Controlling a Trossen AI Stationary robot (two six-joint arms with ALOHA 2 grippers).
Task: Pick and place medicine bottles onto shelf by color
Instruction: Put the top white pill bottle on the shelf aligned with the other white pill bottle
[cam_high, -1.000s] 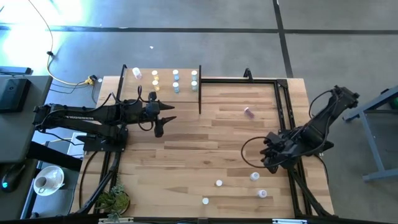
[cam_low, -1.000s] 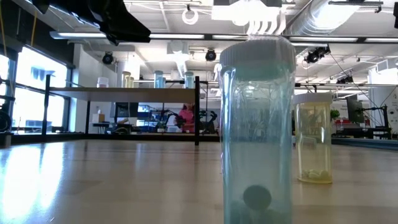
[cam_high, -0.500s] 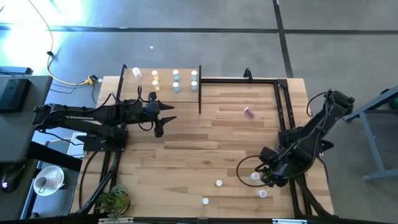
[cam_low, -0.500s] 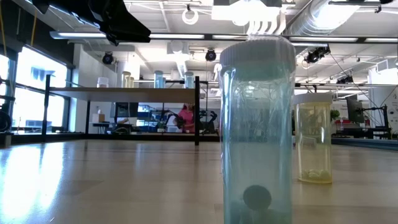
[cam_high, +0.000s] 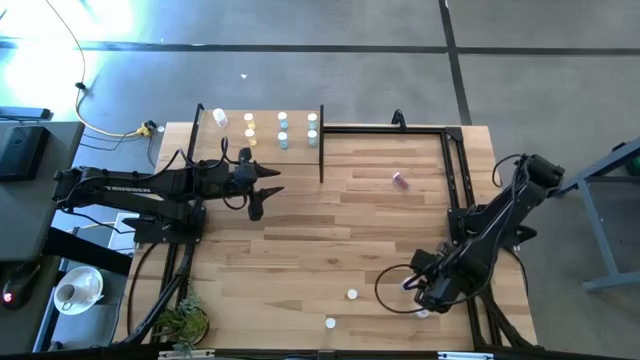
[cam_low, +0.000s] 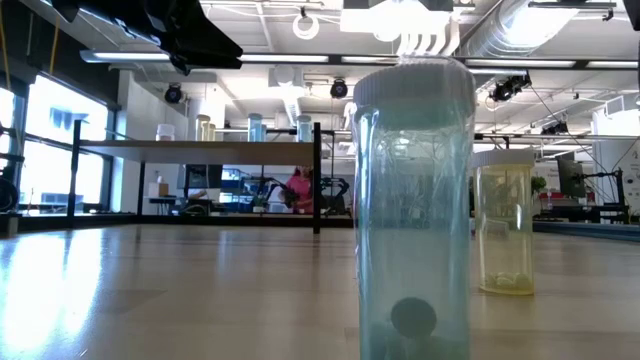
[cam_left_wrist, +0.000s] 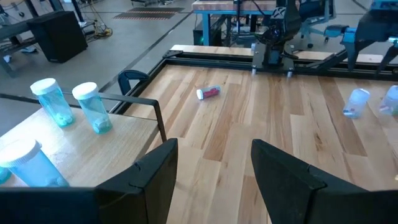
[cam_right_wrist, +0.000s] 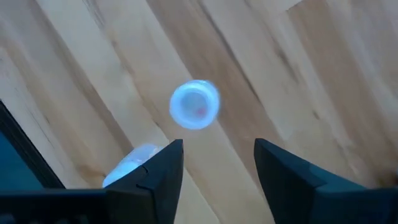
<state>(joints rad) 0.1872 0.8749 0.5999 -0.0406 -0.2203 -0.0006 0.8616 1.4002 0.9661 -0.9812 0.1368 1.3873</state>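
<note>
At the lower right of the high view, the right gripper (cam_high: 428, 290) hangs low over the wood-plank tabletop (cam_high: 330, 230), its dark fingers spread apart and holding nothing. Its wrist camera looks straight down between those fingers onto an upright pale-capped bottle with a pinkish tint showing through the cap (cam_right_wrist: 194, 104), standing free of both fingers; a second pale bottle (cam_right_wrist: 134, 160) lies partly hidden behind one finger. In the high view a white-capped bottle (cam_high: 422, 312) sits just below this gripper, and two more small white-capped bottles (cam_high: 352, 295) (cam_high: 330, 323) stand further left along the bottom edge.

In the low view a tall blue-tinted clear bottle with a white cap (cam_low: 413, 210) fills the centre foreground, with a yellow-tinted bottle (cam_low: 504, 222) behind it to the right.

Further up, right of centre in the high view, a small pink bottle (cam_high: 399, 180) lies on its side, alone on the planks.

At centre left, the left gripper (cam_high: 262, 185) hovers just below the light-wood shelf with thin black posts (cam_high: 232, 135), fingers wide apart and empty. The shelf occupies the upper left of the table and carries a white-capped bottle (cam_high: 220, 117) at its left, a pair of yellowish bottles (cam_high: 250, 126), a pair of light blue bottles (cam_high: 283, 130) and two pale bottles (cam_high: 312, 128) near its right post.
</note>
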